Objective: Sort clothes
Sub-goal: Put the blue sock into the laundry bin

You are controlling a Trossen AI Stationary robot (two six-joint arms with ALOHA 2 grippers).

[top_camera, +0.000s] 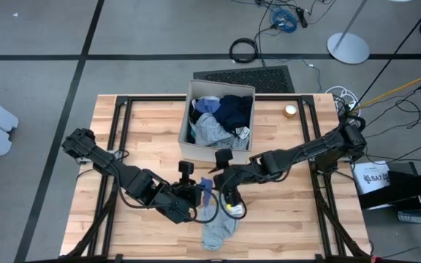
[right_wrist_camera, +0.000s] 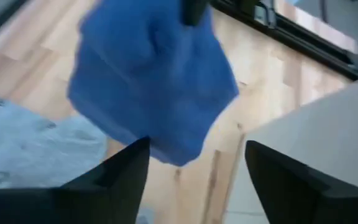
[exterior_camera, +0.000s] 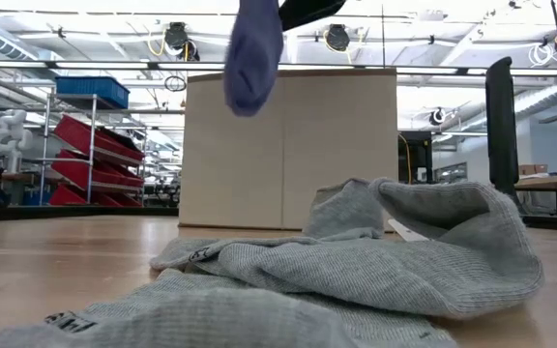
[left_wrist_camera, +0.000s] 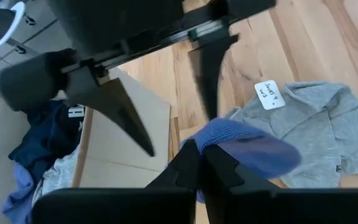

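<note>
Hanging from the left gripper (left_wrist_camera: 194, 165) is a small blue fabric piece (left_wrist_camera: 247, 152), pinched between that gripper's closed fingers above the wooden table (top_camera: 137, 117). The right gripper (right_wrist_camera: 194, 165) faces the same blue piece at close range, its 2 fingers spread apart and holding nothing. Both grippers meet near the table's middle, just in front of the beige fabric box (top_camera: 188, 139). Below them a grey garment (top_camera: 218, 230) with a white tag lies crumpled flat on the wood near the front edge. Inside the box sit more clothes: a navy piece (top_camera: 234, 111), a grey piece (top_camera: 212, 131) and a light blue piece (top_camera: 207, 106). Near the table's far right corner is a small roll of tape (top_camera: 290, 110).
</note>
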